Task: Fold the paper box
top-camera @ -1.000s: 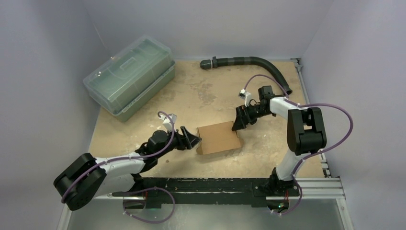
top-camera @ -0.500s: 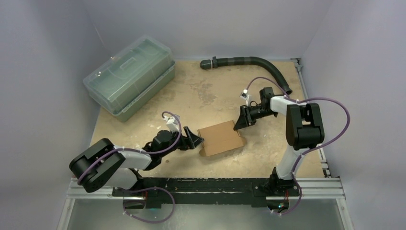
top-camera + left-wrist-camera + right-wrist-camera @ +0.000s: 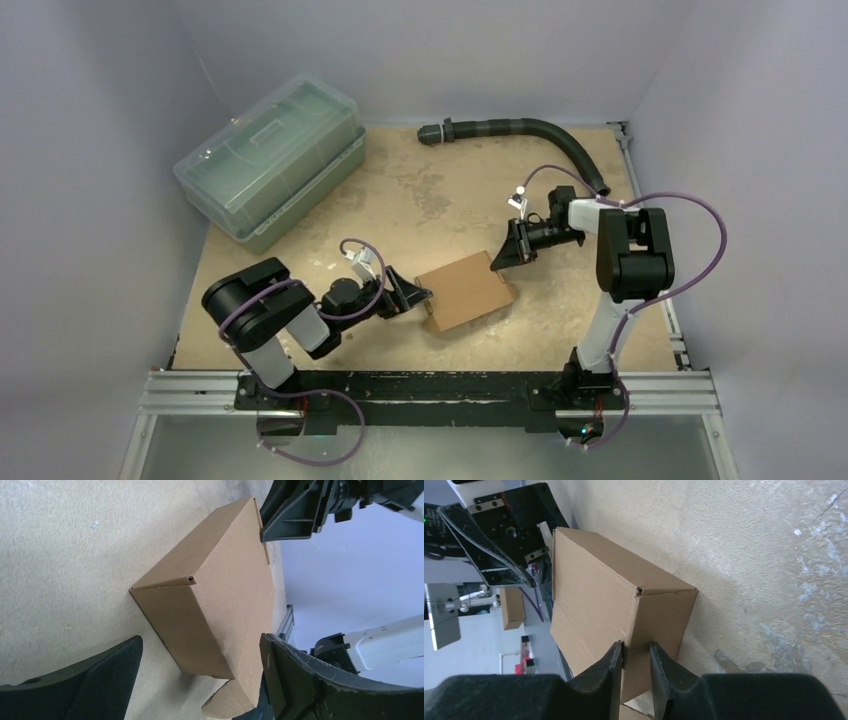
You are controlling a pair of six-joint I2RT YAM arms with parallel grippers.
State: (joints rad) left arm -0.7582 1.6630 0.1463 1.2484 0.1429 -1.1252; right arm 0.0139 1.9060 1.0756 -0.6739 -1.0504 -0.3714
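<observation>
Near edge: left gripper (image 3: 420, 298) low over the table (image 3: 420, 190), jaws wide apart, holding nothing, mouth facing the left end of the paper box (image 3: 465, 290). The box sits mid-table between both grippers, lying on a broad face. By the look of it the task is mostly done: walls up, top panel down, reads as a closed rectangular carton. What's left: a small tab (image 3: 220, 707) pokes out at the lower near corner and one corner seam gapes a little, so probably tuck and press. Plain matte brown cardboard, crisp creases. Right gripper (image 3: 500, 258) at the box's far right corner, jaws nearly together; can't tell if cardboard is pinched. Table tan, mottled, scuffed. Far left: clear greenish lidded plastic bin (image 3: 270, 165). Far back: black ribbed curved hose (image 3: 520, 127).
</observation>
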